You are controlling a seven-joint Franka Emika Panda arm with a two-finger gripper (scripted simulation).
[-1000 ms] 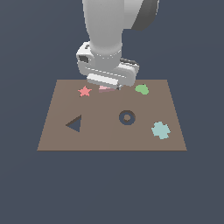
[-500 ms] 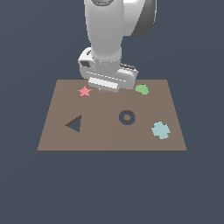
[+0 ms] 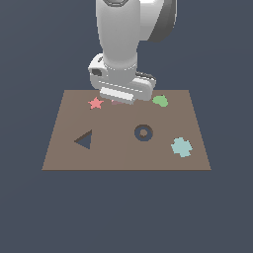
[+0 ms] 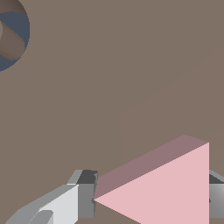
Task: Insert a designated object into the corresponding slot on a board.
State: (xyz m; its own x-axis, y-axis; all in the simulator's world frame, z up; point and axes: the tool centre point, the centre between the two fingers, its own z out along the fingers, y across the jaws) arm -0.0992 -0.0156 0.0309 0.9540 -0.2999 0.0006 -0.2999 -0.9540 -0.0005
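Note:
The brown board (image 3: 123, 153) lies flat. Near its far edge, between the red star (image 3: 95, 103) and the green blob (image 3: 160, 101), my gripper (image 3: 118, 98) hangs low and hides most of the designated object (image 3: 115, 102). In the wrist view that object is a pale pink triangle (image 4: 175, 188). It spans the whole gap between my fingers (image 4: 83, 192), touching one with its tip and the other with its flat edge, so my gripper (image 4: 151, 199) is shut on it. The slot (image 3: 84, 140), a dark triangular cutout, lies toward the exterior view's left, nearer the front.
A dark ring-shaped cutout (image 3: 143, 132) sits mid-board and also shows in the wrist view (image 4: 11, 35). A pale cyan cross (image 3: 181, 147) lies toward the exterior view's right. Around the board the dark floor is bare.
The hand has sunk a little onto the pink piece, which showed more plainly beneath it a second ago. The board's shapes have not moved.

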